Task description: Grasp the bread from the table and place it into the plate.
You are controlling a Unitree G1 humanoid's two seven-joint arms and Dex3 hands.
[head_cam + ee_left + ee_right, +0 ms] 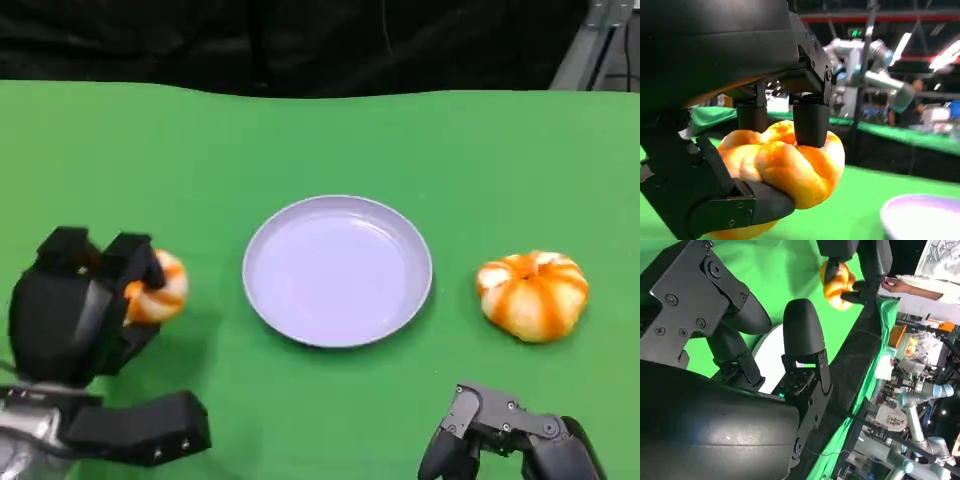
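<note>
My left hand point(80, 310) grips a round orange-and-white bread point(157, 288) to the left of the lilac plate point(338, 270). In the left wrist view the fingers point(810, 122) press on top of this bread point(790, 167) and the thumb cups it from below, with the plate's rim point(920, 212) a little beyond. A second, similar bread point(533, 295) lies on the green cloth right of the plate. My right hand point(510, 438) hovers at the near edge, holding nothing, short of that bread. The right wrist view shows the right hand point(740, 405), a bare part of the plate point(771, 357) and the held bread point(837, 282).
The green table point(320, 140) ends at a black backdrop at the far side. In the right wrist view a person's hand point(897, 285) is beyond the table's edge, and other robot arms point(920, 405) stand in the background.
</note>
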